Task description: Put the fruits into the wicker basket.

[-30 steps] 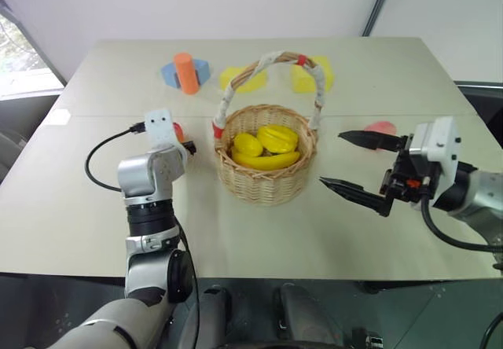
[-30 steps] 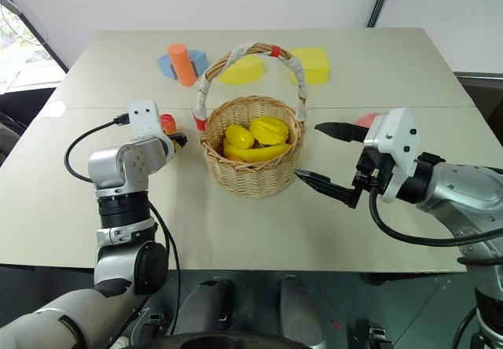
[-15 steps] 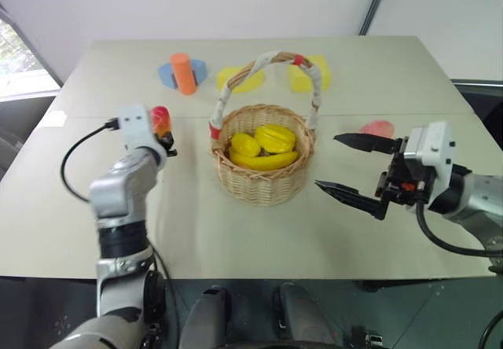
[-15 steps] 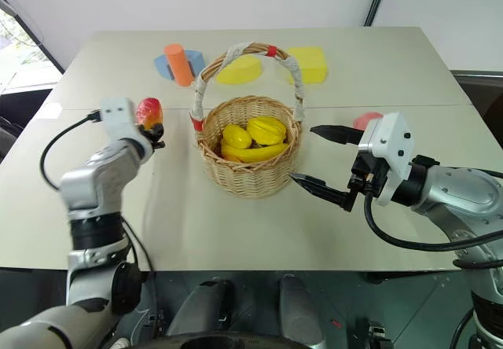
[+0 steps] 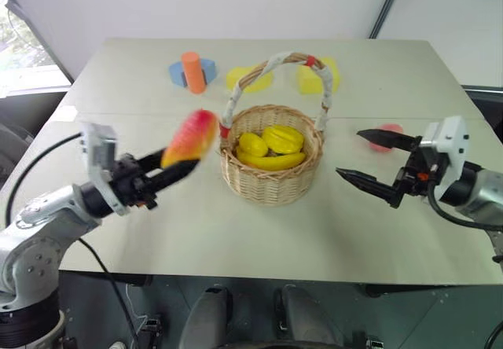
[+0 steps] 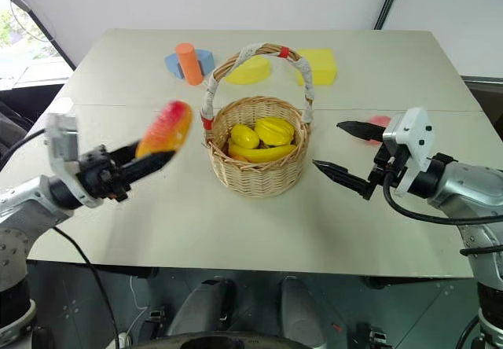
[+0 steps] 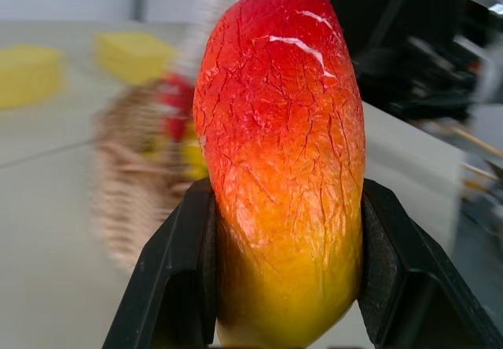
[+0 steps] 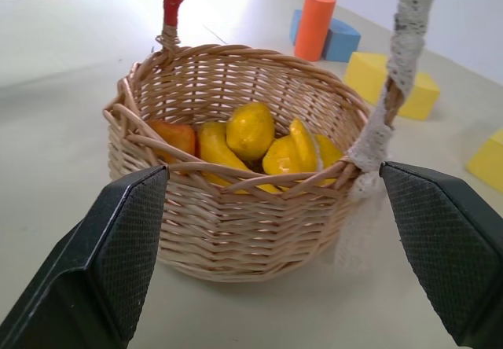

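Pinching the red-and-yellow fruit (image 7: 279,168) above the table (image 5: 236,239), the left gripper (image 5: 177,164) sits at the wicker basket's (image 5: 271,180) nine o'clock. The right gripper (image 5: 365,160) – spread wide – waits at three o'clock, a pink fruit (image 5: 385,138), probably the peach, behind.

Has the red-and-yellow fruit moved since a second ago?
Yes. The red-and-yellow fruit, clamped in the left gripper, has been lifted off the table and now hangs beside the wicker basket.

Light: I see bright, even daylight, with a window glowing at far left.
Blur: the mango (image 5: 191,137) smears in my head views.
Focus: behind it, the wicker basket (image 7: 130,184) is soft.
Glare: white highlights on the mango's skin.
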